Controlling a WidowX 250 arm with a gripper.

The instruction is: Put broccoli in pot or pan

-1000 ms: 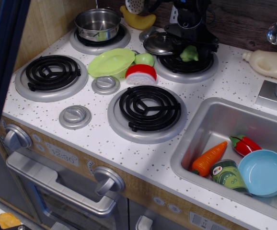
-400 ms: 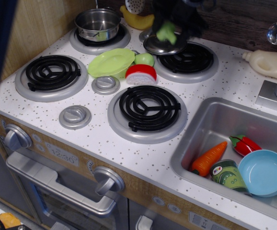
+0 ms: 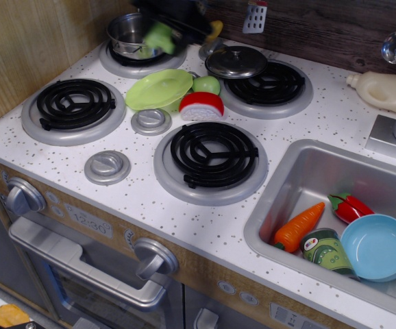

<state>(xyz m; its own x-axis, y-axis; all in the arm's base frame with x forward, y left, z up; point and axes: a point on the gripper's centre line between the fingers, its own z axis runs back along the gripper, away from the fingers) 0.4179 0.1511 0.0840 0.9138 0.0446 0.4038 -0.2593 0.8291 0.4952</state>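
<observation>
The light-green broccoli (image 3: 160,37) is held in my black gripper (image 3: 165,33), which is shut on it in the air. It hangs at the right rim of the shiny steel pot (image 3: 128,34), which stands on the back left burner. The gripper and arm are motion-blurred and cover the pot's right side.
A dark lid with a knob (image 3: 236,62) lies on the back right burner's left edge. A lime-green plate (image 3: 159,90), a green ball (image 3: 207,85) and a red and white piece (image 3: 201,106) sit mid-stove. A banana (image 3: 214,29) lies behind. The sink (image 3: 294,185) at the right holds toys.
My gripper lifted the broccoli off the back right burner and carried it left, past the lid, to the pot's right rim.
</observation>
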